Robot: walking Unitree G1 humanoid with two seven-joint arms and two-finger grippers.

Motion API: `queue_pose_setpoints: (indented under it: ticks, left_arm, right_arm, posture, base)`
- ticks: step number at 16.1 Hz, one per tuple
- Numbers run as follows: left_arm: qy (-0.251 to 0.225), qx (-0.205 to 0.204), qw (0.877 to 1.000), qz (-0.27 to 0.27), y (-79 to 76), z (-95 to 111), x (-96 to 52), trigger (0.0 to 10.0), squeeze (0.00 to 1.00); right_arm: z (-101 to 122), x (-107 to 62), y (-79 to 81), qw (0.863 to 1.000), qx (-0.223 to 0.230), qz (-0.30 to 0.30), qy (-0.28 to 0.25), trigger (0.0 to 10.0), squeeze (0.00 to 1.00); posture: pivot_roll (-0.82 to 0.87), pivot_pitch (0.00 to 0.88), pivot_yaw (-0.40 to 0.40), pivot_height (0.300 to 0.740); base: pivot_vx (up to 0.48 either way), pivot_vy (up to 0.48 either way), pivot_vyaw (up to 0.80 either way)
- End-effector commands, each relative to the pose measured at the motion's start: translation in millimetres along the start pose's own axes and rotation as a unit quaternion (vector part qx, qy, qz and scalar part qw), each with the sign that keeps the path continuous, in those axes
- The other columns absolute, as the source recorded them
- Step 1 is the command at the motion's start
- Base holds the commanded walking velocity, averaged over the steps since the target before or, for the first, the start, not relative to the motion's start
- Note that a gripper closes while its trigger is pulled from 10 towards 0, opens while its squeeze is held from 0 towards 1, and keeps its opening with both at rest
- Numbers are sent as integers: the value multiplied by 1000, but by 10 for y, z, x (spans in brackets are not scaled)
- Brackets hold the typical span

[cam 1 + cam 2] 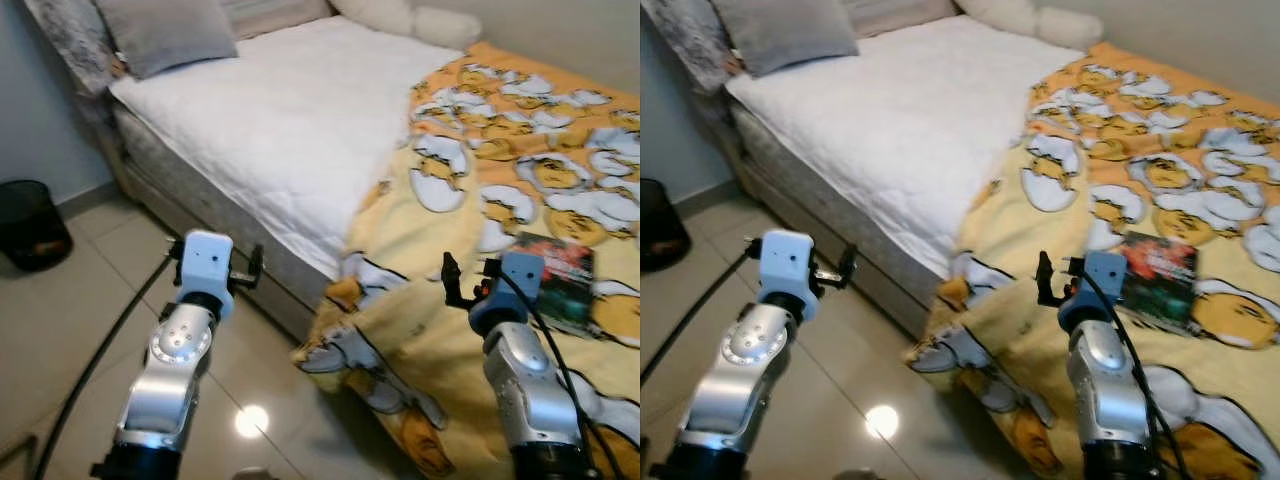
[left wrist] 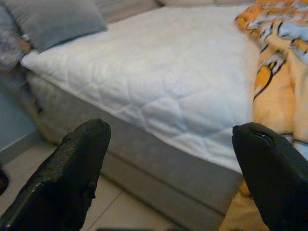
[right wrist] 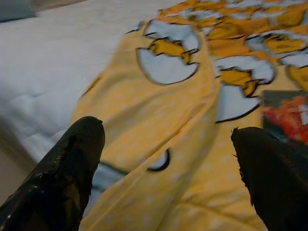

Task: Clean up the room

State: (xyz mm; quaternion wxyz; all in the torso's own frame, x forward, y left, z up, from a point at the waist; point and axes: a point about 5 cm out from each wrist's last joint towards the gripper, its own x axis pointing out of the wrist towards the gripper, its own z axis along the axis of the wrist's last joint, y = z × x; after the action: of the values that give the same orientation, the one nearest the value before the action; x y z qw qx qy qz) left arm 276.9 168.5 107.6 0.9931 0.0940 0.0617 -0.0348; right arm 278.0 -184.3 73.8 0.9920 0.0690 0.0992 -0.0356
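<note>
Both grippers, left [image 1: 245,272] and right [image 1: 465,280], hang wide apart and empty beside the bed, the book [image 1: 555,280] on the yellow blanket [image 1: 440,330], whose slack folds could snag a reach

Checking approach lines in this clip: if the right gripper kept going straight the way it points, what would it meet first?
Most likely the yellow blanket: the open right gripper points at its raised fold. The book lies off to one side, though depth is hard to judge.
</note>
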Motion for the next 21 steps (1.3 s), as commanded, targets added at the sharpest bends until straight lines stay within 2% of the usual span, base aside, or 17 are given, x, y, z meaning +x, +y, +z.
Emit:
queue_pose_setpoints:
  ticks: [1,8,11,15,17,21]
  left_arm:
    - [-6,1,1000,0,4,34,8,10000,1000]
    - [-6,2,1000,0,8,30,8,10000,1000]
    - [-8,4,1000,-3,8,33,6,10000,1000]
    - [-12,4,999,-32,-41,36,-23,10000,1000]
    - [-16,22,997,-70,-105,49,-58,10000,1000]
    - [-7,43,984,-171,-163,-28,-145,10000,1000]
  right_arm:
    - [63,2,57,1000,-10,23,-12,10000,0]
    - [56,1,110,999,-14,43,-10,10000,0]
    - [34,1,104,999,2,40,-2,10000,0]
    - [21,0,92,999,9,39,1,10000,0]
    - [-8,45,37,999,20,11,24,10000,0]
    - [-65,197,-121,997,7,-45,63,10000,0]
  posture:
    - [147,0,-10,740]
    - [148,0,-11,740]
    - [148,0,-13,740]
    - [149,0,-16,740]
    - [148,0,-14,740]
    - [155,0,-10,740]
  base:
    - [0,-480,0]
    - [0,-480,800]
    - [0,-480,0]
    - [0,0,0]
    - [0,0,0]
    - [0,0,0]
